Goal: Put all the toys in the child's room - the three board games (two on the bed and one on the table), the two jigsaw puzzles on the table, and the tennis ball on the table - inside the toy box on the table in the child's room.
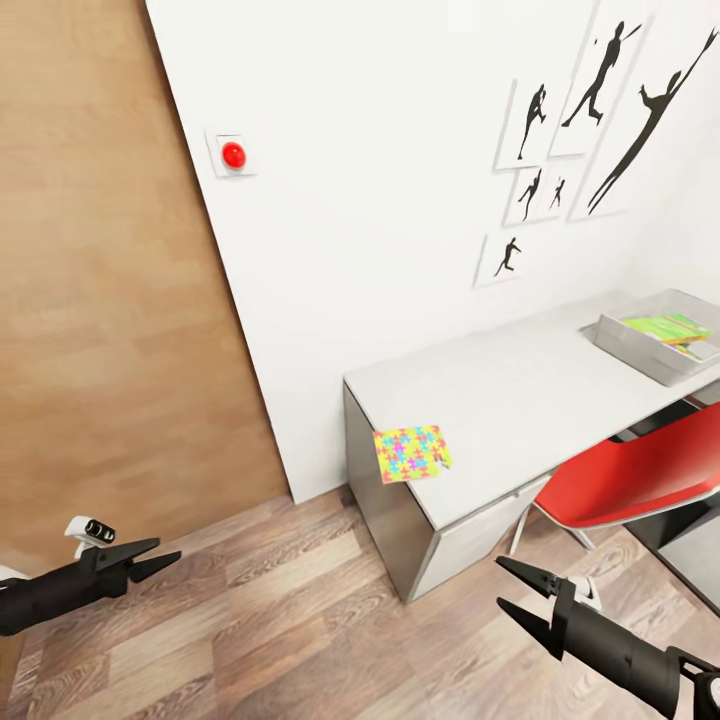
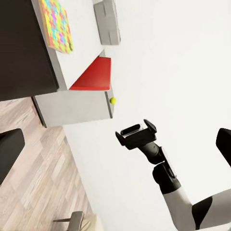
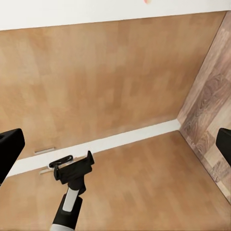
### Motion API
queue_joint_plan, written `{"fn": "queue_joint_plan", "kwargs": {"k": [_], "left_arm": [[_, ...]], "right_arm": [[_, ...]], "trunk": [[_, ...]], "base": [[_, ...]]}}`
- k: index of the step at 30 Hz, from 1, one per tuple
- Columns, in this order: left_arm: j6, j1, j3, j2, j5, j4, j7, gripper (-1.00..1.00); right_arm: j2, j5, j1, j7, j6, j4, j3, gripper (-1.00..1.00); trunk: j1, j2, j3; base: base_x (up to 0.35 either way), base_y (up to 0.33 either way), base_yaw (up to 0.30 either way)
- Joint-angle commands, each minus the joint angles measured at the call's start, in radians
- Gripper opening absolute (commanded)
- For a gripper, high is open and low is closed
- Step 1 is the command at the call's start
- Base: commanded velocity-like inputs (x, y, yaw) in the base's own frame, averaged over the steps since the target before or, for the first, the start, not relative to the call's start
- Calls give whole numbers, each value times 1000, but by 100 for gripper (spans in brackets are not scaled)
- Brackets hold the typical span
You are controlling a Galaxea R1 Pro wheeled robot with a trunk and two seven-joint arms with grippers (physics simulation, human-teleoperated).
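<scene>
Since that thin multicoloured jigsaw puzzle sheet [image 1: 412,453] hangs off the near corner of the pale grey-white table [image 1: 520,390] in the head view, I'd guess it's light and floppy, so pinch the overhanging edge. Both the left gripper [image 1: 150,562] and right gripper [image 1: 518,590] are spread open and empty, toy box [image 1: 640,352] further along. Left wrist view adds a small yellow-green tennis ball [image 2: 112,100] by the drawer unit. Right wrist mostly has wooden door panels

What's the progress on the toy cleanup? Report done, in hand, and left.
Done: the toy box on the table already holds some colourful flat items; which ones cannot be told. In hand: nothing; the left end effector and right end effector are open and empty above the floor. Left: one jigsaw puzzle overhanging the table edge, and the tennis ball.
</scene>
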Motion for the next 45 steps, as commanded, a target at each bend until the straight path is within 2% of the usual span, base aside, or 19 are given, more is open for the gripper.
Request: {"fn": "queue_joint_plan", "kwargs": {"k": [1,15,20,26,45], "left_arm": [[11,-1,-1,0,1,0,-1,100],[11,-1,-5,-3,1,0,23,100],[11,-1,-8,-26,1,-1,57,100],[11,-2,-2,-37,1,-2,70,100],[10,-2,1,-36,2,-2,71,100]], "right_arm": [[0,11,0,10,3,0,0,100],[1,28,-1,10,3,1,-3,100],[1,41,0,10,3,0,-7,100],[2,44,-1,10,3,1,-8,100],[1,67,-2,12,3,6,-13,100]], "trunk": [[1,-2,0],[1,-2,23],[1,-2,32],[1,-2,42],[1,-2,73]], "base": [[0,0,96],[0,0,94],[0,0,74],[0,0,28],[0,0,2]]}}
